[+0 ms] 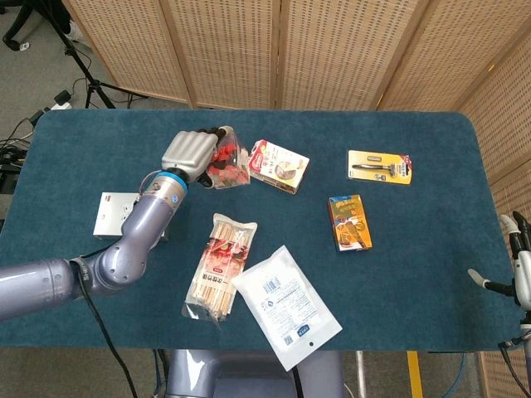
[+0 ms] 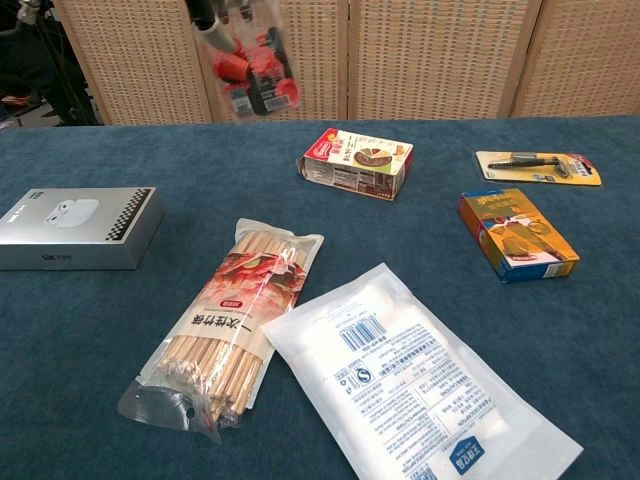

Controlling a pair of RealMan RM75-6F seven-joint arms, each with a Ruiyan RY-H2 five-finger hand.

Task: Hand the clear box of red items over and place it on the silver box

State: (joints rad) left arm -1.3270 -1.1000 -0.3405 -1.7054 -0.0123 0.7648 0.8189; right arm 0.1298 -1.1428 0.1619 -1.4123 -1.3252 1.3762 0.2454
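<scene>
Clear box of red items [image 1: 226, 162] held aloft by the left hand [image 1: 189, 153], between silver box [image 1: 130, 215] and snack carton [image 1: 279, 165]; right hand [image 1: 516, 249], seemingly open, at the desk [image 1: 431, 274] edge.

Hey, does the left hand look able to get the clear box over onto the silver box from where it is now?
Probably yes. The left hand holds the clear box lifted above the table, and the silver box has nothing on its lid. The arm itself hangs over it in the head view.
</scene>
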